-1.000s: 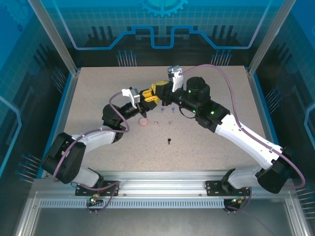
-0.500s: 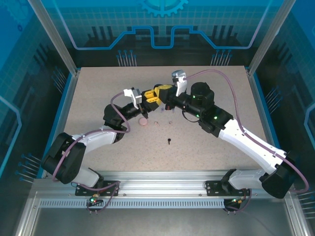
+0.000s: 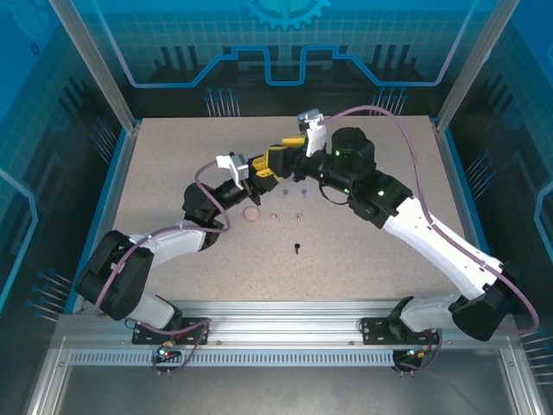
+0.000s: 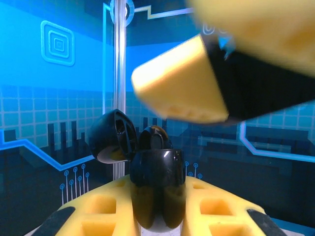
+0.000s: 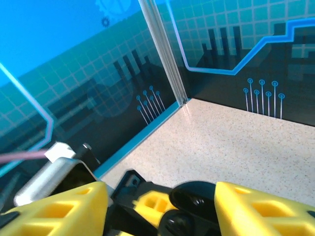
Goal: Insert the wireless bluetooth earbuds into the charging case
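Note:
My left gripper (image 4: 158, 186) is shut on the black charging case (image 4: 157, 196), which stands upright between its yellow fingers (image 4: 98, 206). The case's lid (image 4: 112, 135) hangs open to the left, and a black earbud (image 4: 154, 137) sits in the top of the body. My right gripper (image 5: 160, 206) is open right above it, its yellow fingers (image 5: 54, 209) standing wide on either side of the case (image 5: 197, 196). In the top view both grippers meet at mid-table, left (image 3: 262, 169) and right (image 3: 278, 154). Another black earbud (image 3: 296, 249) lies on the table nearer the front.
A round pink case (image 3: 251, 213) lies just in front of the left gripper. Two pale earbuds (image 3: 275, 217) (image 3: 298, 216) and two purple ones (image 3: 285, 194) (image 3: 304, 191) lie scattered beside it. Blue walls and metal posts (image 3: 130, 121) ring the speckled table (image 3: 173, 164).
My right gripper was shut over the case and has now opened its fingers wide, with the wrist shifting slightly. The left gripper still holds the case in the same place.

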`<action>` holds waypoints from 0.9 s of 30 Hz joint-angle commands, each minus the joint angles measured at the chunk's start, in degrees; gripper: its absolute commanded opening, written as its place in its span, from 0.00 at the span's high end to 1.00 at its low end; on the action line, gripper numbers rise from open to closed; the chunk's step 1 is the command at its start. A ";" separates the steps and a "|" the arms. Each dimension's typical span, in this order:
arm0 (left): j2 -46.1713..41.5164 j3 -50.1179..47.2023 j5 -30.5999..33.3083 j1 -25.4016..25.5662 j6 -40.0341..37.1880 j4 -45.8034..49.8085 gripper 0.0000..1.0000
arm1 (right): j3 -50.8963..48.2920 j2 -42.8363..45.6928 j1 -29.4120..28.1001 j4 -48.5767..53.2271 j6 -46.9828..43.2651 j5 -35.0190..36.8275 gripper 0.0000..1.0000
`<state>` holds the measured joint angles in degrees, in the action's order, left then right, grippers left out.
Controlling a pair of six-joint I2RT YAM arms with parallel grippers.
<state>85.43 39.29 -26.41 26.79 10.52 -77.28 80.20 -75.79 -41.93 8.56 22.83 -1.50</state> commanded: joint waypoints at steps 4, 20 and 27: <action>1.58 -0.76 3.13 -0.15 -0.55 -2.89 1.00 | 5.83 2.12 2.57 7.51 3.04 4.52 0.31; -1.99 -5.46 8.57 -1.45 -0.62 -2.88 1.00 | -18.50 4.64 4.89 19.86 14.77 12.15 0.30; -4.43 -6.83 9.14 -2.10 -0.04 -2.88 1.00 | -21.12 -6.62 0.64 19.42 17.96 13.87 0.33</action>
<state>83.22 33.21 -18.63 25.06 10.41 -77.49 58.70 -78.87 -39.16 27.55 38.24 10.76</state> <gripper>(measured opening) 0.222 0.677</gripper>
